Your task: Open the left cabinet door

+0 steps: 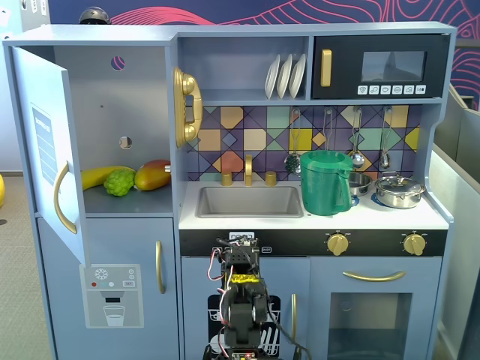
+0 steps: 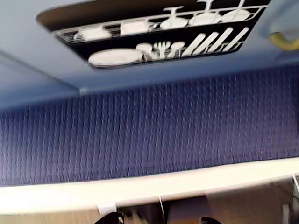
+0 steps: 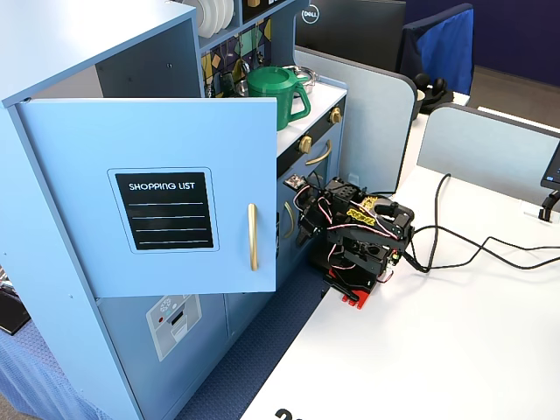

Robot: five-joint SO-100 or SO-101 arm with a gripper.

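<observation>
The left cabinet door [image 3: 175,140], light blue with a black "SHOPPING LIST" panel [image 3: 169,210] and a gold handle [image 3: 252,236], stands swung wide open. In a fixed view it shows edge-on at the left [image 1: 45,150], its handle [image 1: 64,199] facing out. The arm sits folded low in front of the cabinet, its gripper [image 1: 240,251] down at the table top and apart from the door; it also shows in the other fixed view [image 3: 306,197]. In the wrist view the gripper [image 2: 159,219] shows two dark tips apart, with nothing between them.
The open compartment holds a banana [image 1: 101,176], a green fruit [image 1: 120,182] and a mango [image 1: 152,175]. Below is the water-dispenser door [image 1: 112,296]. The wrist view faces the dish-rack door [image 2: 154,42], blue carpet [image 2: 149,130] and the white table edge [image 2: 149,186]. Cables [image 3: 455,245] cross the desk.
</observation>
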